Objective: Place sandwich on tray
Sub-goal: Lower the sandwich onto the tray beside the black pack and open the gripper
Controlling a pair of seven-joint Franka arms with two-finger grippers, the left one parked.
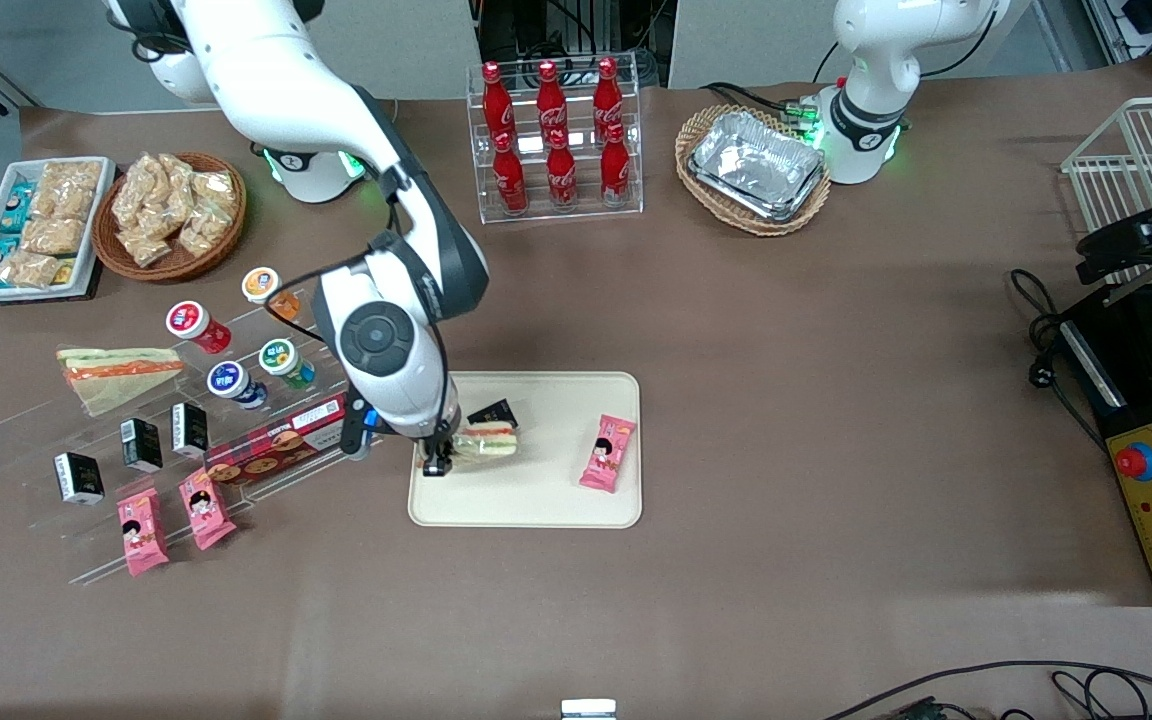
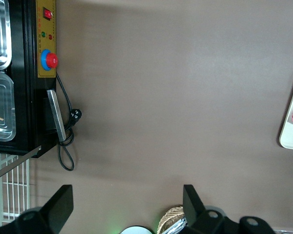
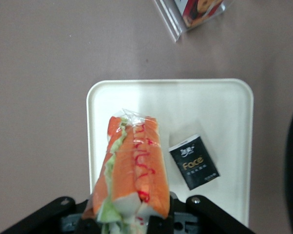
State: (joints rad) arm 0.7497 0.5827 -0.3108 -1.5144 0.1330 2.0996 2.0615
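A brown table (image 1: 786, 420) carries the cream tray (image 1: 536, 500) under the gripper (image 1: 436, 462), a cola bottle rack (image 1: 556, 140), two wicker baskets, a snack bin (image 1: 36, 225) and an acrylic display stand (image 1: 136, 440).

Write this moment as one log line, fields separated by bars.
gripper: shut on sandwich | position: over tray | also on tray: black packet, pink packet

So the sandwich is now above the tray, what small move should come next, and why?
Probably lower it a little and then release. The tool holds the sandwich over the tray, beside the black packet. Whether the sandwich already touches the tray cannot be told, so a short descent first seems safer than dropping it.
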